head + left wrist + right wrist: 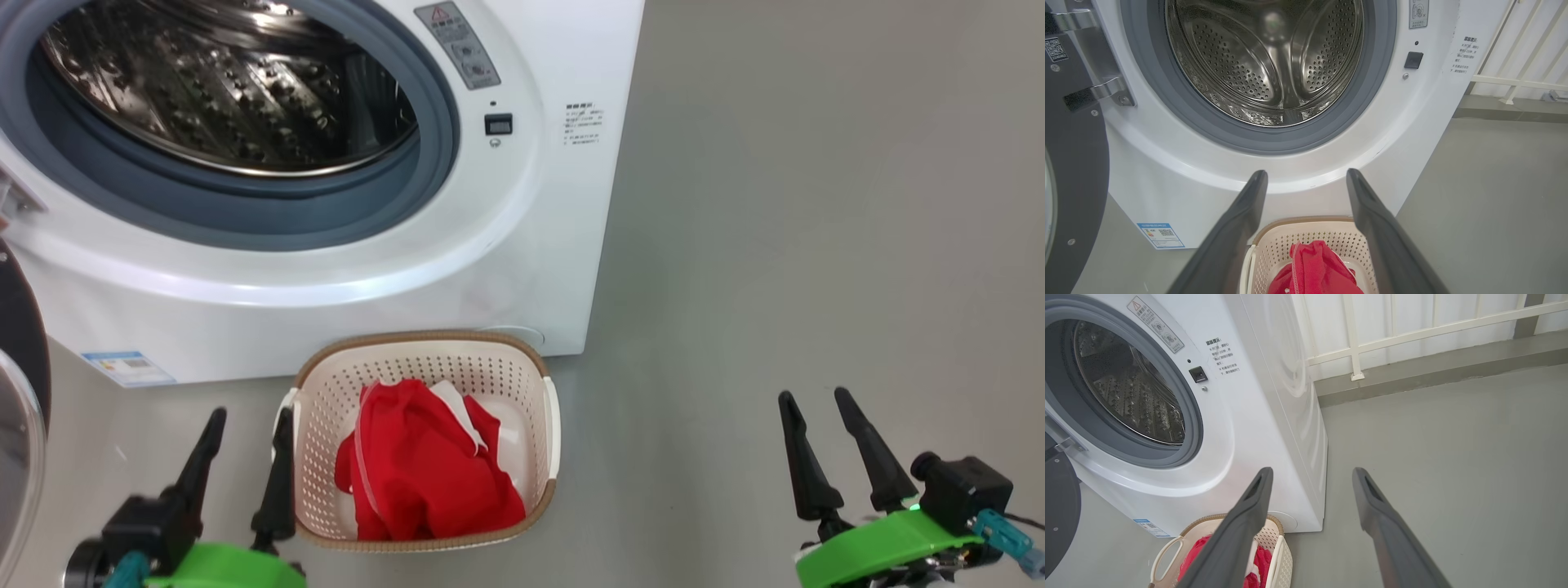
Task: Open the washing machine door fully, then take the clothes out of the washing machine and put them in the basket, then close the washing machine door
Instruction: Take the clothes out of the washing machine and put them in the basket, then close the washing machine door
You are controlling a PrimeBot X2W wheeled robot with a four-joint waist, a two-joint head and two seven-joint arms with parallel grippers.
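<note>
Clothes (424, 478) are bunched up red in the basket (326, 408), which sits on the floor right in front of the washing machine (367, 278), just beside its lower front. The door (18, 327) is swung wide open off the machine's left side, steel drum (229, 90) in plain sight. The left gripper (251, 416) hangs in front of the machine, just left of the basket, fingers spread and released. The right gripper (813, 396) is well past the machine's right corner, also spread, gripping nothing.

Washing machine (539, 269) casing: smooth white, glossy sheen. Drum (229, 98): perforated polished steel, mirror-bright. Seal (245, 208): matt grey-blue rubber. Basket (326, 408): cream perforated plastic, brown woven-look rim. Clothes (424, 474): soft red cloth, creased. Floor (816, 245): smooth matt grey.
</note>
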